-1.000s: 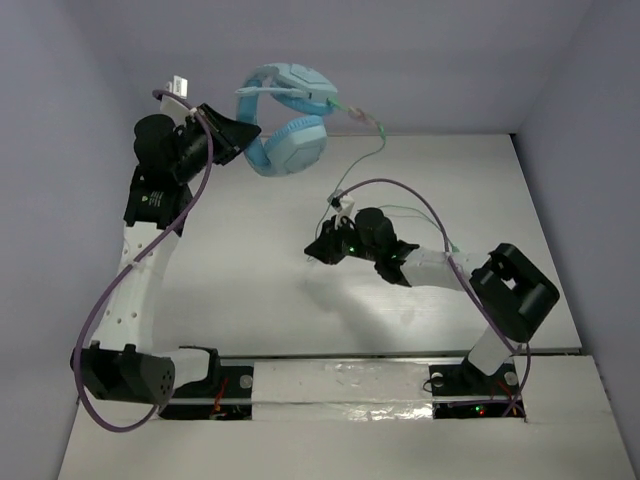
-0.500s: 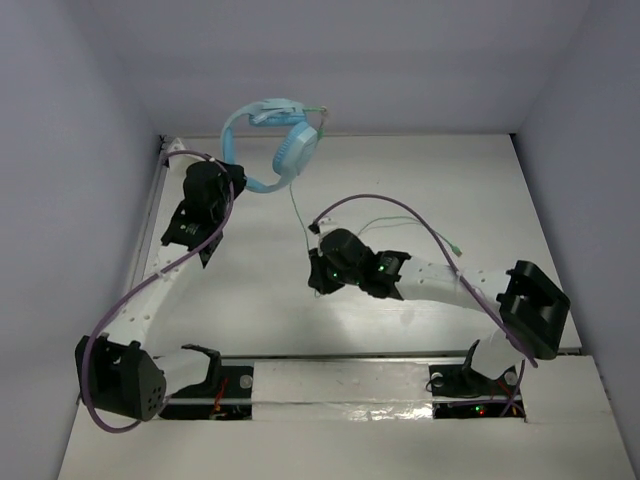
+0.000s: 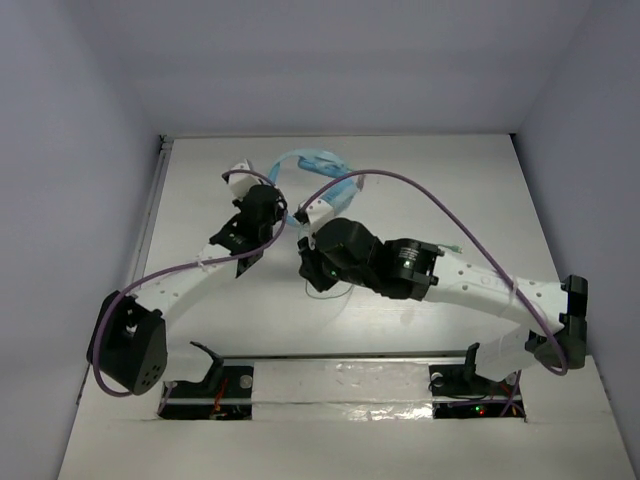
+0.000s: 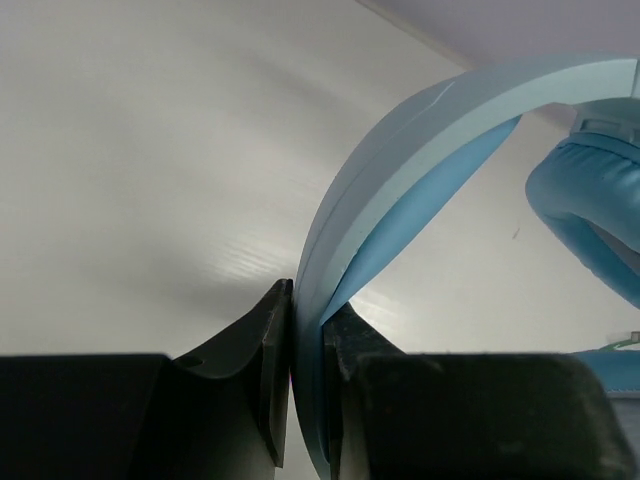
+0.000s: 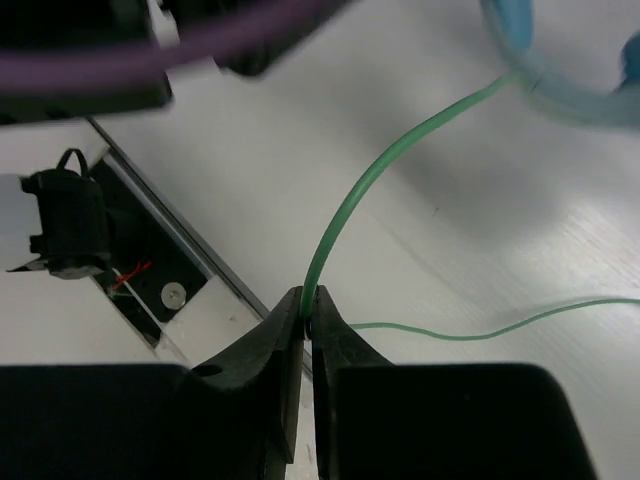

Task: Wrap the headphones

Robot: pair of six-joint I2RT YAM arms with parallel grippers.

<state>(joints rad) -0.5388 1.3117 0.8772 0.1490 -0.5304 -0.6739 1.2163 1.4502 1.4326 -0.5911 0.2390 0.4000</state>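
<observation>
The light blue headphones [image 3: 318, 163] hang low over the middle of the white table, partly hidden behind both wrists. My left gripper [image 4: 308, 300] is shut on the curved headband [image 4: 400, 170]; a padded ear cup [image 4: 590, 210] shows at the right edge of that view. The thin pale-green cable [image 5: 365, 195] runs down from the headset [image 5: 565, 75] into my right gripper [image 5: 308, 305], which is shut on it well above the table. A further stretch of cable [image 5: 500, 325] lies on the surface. In the top view my right gripper [image 3: 312, 270] sits just in front of the headphones.
A thick purple robot cable [image 3: 430, 195] arcs over the right arm, another [image 3: 150, 285] follows the left arm. The arm bases and metal rail [image 3: 340, 360] line the near edge. Grey walls [image 3: 80, 150] close in left, back and right.
My left arm has swung down and inward, bringing the headphones from high at the back to the table's middle. My right gripper moved up, closing on the green cable.
</observation>
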